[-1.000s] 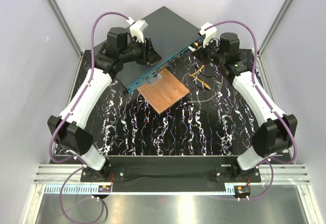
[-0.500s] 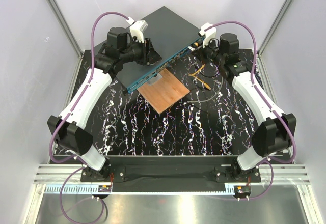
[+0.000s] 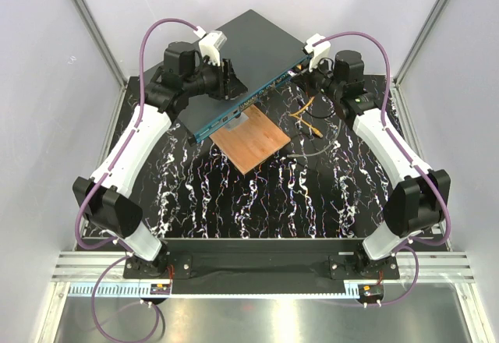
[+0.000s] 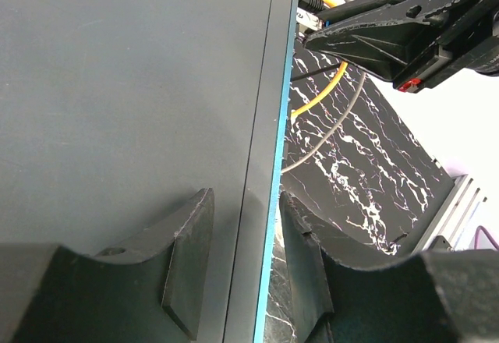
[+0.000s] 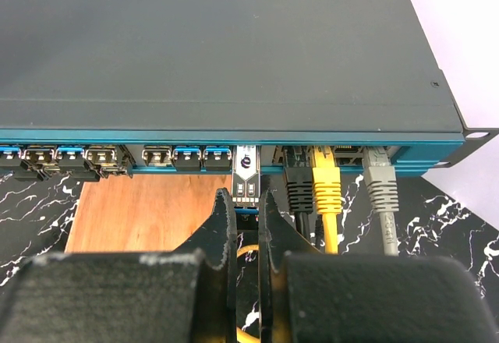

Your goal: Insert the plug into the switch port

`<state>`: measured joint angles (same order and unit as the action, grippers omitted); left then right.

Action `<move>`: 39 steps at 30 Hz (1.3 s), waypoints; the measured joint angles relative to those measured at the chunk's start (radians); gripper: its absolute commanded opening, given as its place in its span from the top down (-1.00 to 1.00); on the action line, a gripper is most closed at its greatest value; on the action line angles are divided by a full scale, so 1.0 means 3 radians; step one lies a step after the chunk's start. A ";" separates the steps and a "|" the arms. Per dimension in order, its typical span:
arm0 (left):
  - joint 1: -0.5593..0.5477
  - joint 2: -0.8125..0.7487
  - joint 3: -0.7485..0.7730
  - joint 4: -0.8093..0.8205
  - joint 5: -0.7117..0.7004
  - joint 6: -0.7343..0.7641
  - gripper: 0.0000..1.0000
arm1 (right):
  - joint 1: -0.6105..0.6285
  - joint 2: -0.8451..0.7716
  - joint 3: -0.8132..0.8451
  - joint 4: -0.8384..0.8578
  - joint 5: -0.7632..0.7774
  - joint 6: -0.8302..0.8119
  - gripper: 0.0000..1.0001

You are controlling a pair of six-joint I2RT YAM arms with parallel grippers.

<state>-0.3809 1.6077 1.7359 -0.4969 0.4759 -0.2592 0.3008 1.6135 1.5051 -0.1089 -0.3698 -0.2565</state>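
Observation:
The switch is a flat dark grey box with a teal front face lined with ports. The plug, a small silver and black module, sticks out of one switch port just left of three plugged cables. My right gripper is shut on the plug's rear end, one fingertip on each side. In the top view that gripper sits at the right end of the switch's front. My left gripper stands open astride the front top edge: one finger over the lid, one in front of the face.
A copper-brown plate lies on the marble table under the switch's front. Black, yellow and grey cables are plugged in right of the plug. Several modules fill ports to the left. A loose yellow cable lies nearby.
My right arm has edged slightly toward the switch's front face. The left arm and the switch have not moved.

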 measured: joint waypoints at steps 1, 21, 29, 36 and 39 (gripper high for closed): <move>0.0000 0.0000 -0.0008 0.0005 0.0000 0.0001 0.11 | 0.0000 0.0005 0.0001 0.0005 -0.0005 0.0003 0.92; 0.0000 0.0000 -0.0037 0.0022 0.0008 0.0003 0.11 | 0.0027 0.0116 0.0150 -0.0117 -0.0132 -0.0067 0.05; 0.0000 0.0000 -0.0037 0.0062 0.0025 0.0000 0.10 | 0.0033 -0.0048 0.0150 -0.0470 -0.0097 -0.0164 -0.38; 0.0000 -0.0001 -0.0037 0.0069 0.0039 0.0000 0.10 | 0.0014 -0.0095 0.0252 -0.0968 -0.0046 -0.0186 -0.05; 0.0000 0.0000 -0.0037 0.0069 0.0046 0.0000 0.10 | -0.0023 -0.0081 0.0425 -0.1204 -0.0052 -0.0165 0.08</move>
<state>-0.3809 1.6077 1.7248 -0.4763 0.4896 -0.2592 0.2939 1.5890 1.6325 -0.4702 -0.3855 -0.3061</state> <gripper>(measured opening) 0.450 0.505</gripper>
